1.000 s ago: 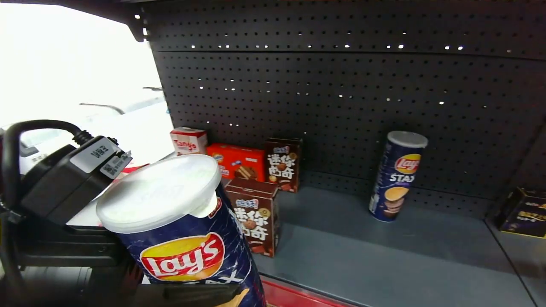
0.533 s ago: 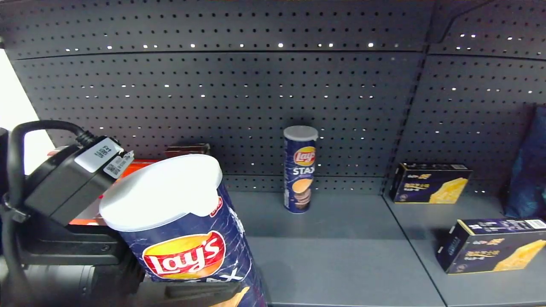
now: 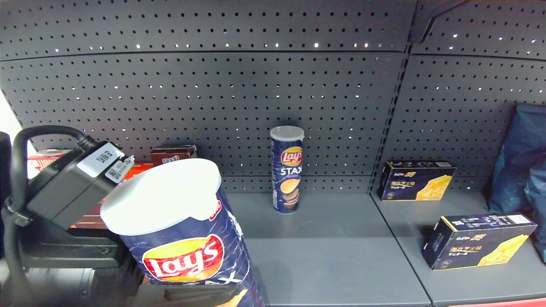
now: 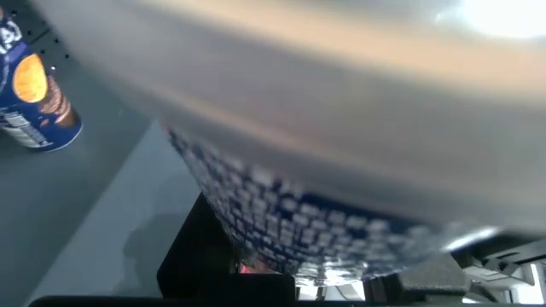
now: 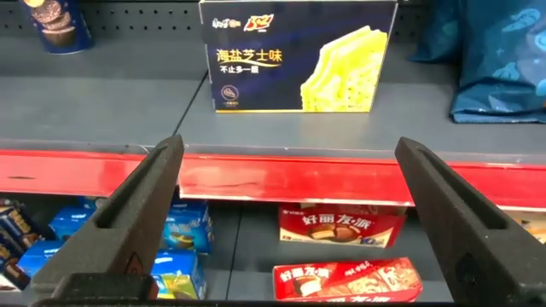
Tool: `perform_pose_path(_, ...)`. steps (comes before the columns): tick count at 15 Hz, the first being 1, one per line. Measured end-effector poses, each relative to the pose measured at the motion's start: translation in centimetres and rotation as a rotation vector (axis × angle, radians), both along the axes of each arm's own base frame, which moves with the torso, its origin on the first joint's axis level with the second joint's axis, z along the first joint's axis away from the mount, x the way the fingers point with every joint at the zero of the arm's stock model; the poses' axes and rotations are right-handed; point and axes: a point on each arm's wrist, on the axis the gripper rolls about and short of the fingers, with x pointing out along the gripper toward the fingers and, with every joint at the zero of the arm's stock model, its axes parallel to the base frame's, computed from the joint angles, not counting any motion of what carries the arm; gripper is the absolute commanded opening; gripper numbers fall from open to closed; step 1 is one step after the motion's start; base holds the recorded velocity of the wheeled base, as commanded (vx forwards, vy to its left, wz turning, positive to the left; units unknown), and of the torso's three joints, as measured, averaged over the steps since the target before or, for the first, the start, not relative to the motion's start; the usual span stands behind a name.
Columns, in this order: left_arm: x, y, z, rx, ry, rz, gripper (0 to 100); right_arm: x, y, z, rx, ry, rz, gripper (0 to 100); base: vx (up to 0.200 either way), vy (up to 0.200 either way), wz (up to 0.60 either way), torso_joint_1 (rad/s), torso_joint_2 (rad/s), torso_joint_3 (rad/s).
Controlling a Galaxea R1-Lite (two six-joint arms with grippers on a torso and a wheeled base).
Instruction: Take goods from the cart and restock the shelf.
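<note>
Chip can [image 3: 179,230], navy with a white lid, sits clamped lid-up in my left gripper [image 3: 187,293], raised close before the head camera at the left of the scene. My right gripper [image 5: 290,222] hangs low in front of the red front strip [image 5: 299,179] of the shelf [image 3: 332,256], its fingers spread wide with nothing between them. Beneath that strip, a lower tier carries red boxes [image 5: 341,228] and blue packets [image 5: 183,243]. On the grey shelf board, a dark blue cracker box [image 3: 477,241] lies near the front edge at the right. A matching box [image 3: 416,180] stands behind it against the back panel, and a blue bag [image 3: 518,162] leans at the far right. A second can [image 3: 286,169] of the same kind stands upright at the back of the board, near the middle and apart from the boxes. Further left, a brown box [image 3: 172,153] and an orange-red box [image 3: 140,168] show just behind my left arm. Black pegboard [image 3: 213,94] closes the rear.
</note>
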Motion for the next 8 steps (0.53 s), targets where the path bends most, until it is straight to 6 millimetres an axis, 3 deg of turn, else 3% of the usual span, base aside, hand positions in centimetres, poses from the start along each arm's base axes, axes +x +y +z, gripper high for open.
perform_pose_path(8,-0.14,0.36,-0.73,0.012,0.017,0.014,0,0.39,-0.03,0.42,-0.045,0.042,0.051,100,0.0,0.0,0.0,0.0,0.0,0.0)
